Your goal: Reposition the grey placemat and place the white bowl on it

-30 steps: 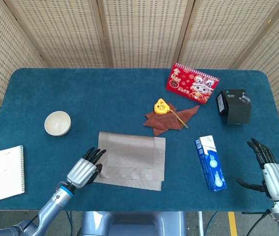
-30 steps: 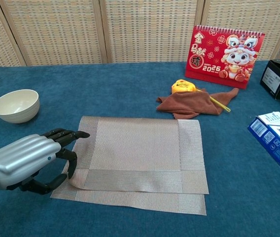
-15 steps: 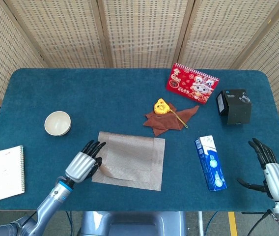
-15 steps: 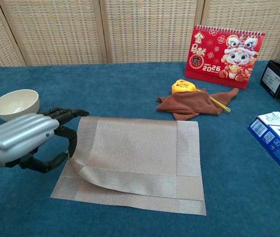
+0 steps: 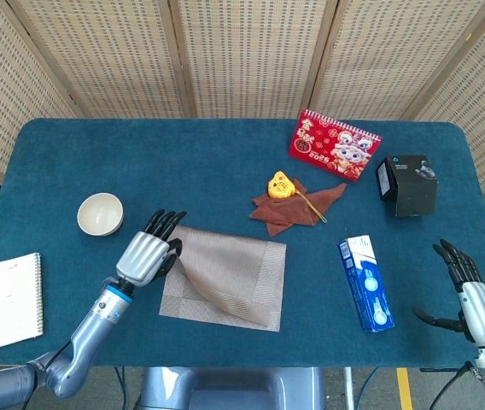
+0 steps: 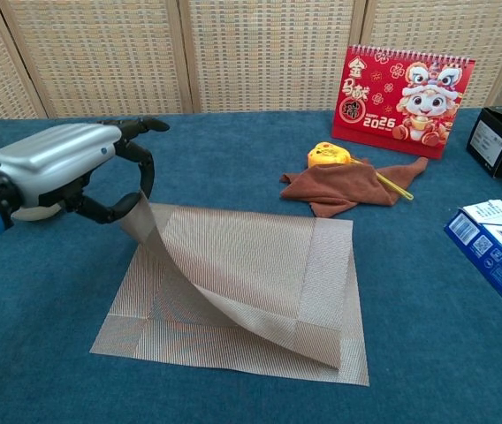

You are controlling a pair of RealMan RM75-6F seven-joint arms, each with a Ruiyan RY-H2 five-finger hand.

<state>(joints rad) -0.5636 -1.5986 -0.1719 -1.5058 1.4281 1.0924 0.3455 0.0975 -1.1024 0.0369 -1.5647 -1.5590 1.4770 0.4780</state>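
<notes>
At the near-left of the bench [image 5: 225, 154], the left hand [image 5: 144, 254] pinches a corner of the grey placemat [image 5: 225, 278], lifting its top fold; the right hand [image 5: 473, 303] hovers open, holding nothing. The mat is light and limp (it drapes and curls), so edge grips suit it. The white bowl [image 5: 100, 213] sits just left, with open room beyond.

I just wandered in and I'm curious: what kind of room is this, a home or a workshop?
Most likely a test room, not a home. One table with a blue cover stands before folding wicker screens, and unrelated things lie on it: a bowl, a desk calendar, a notebook.
</notes>
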